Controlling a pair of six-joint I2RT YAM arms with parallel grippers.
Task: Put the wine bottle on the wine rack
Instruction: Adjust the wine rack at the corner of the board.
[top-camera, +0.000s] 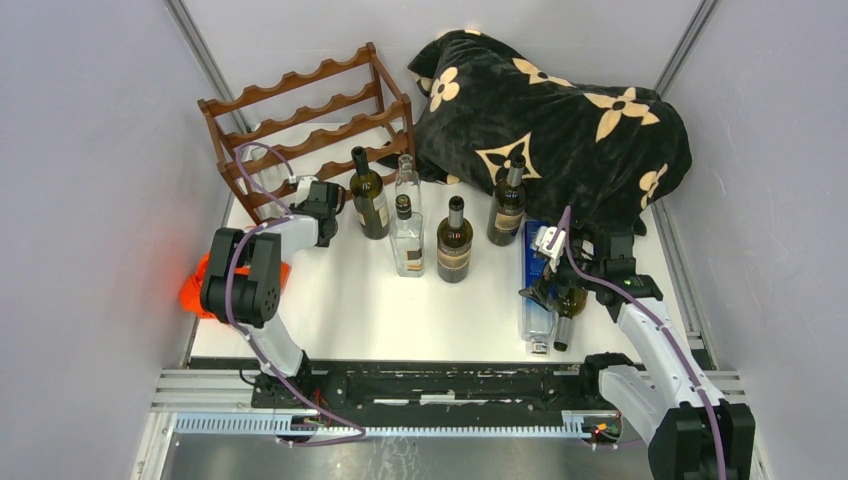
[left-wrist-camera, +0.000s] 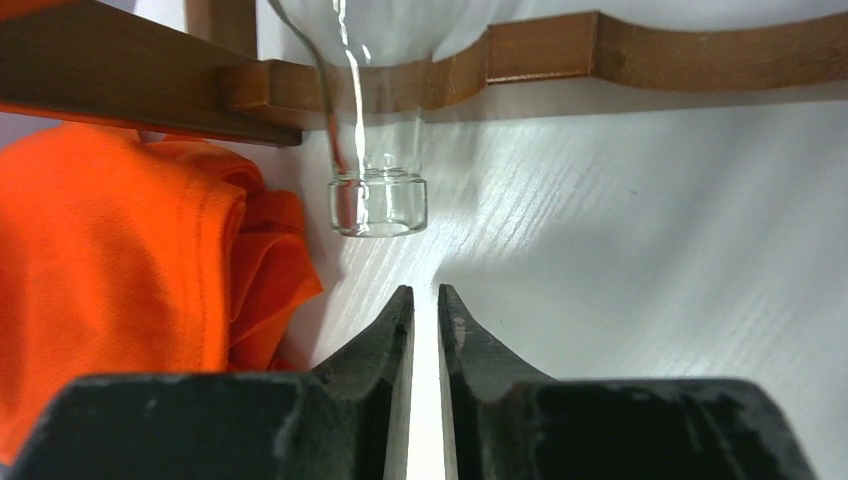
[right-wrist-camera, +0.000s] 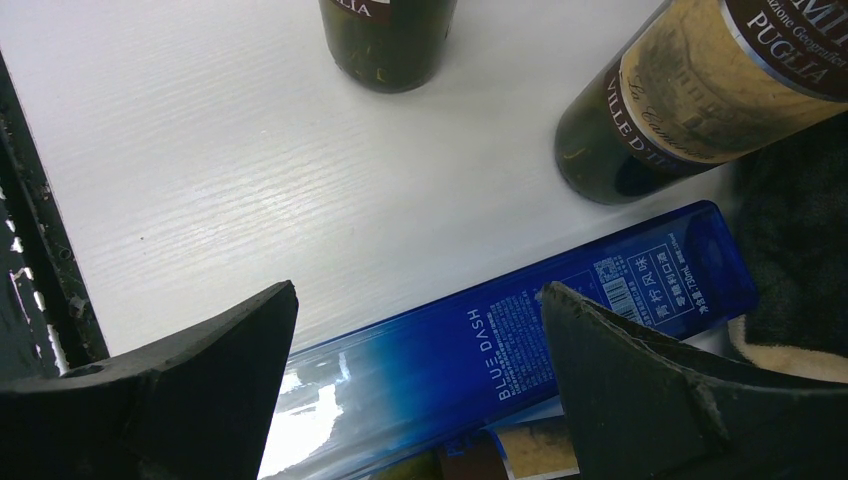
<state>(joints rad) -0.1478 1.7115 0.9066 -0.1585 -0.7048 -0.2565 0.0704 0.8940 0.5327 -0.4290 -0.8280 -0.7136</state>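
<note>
Grey walls box in a white table. A black blanket slumps far right and the rack stands far left, a clear bottle lying on a low rail. The left gripper sits near the bottle's mouth, jaws almost together and empty. The right gripper gapes over a blue bottle.

The blue bottle reads "BLUE DASH"; just beyond it, a dark bottle has a label reading "PUGLIA".
</note>
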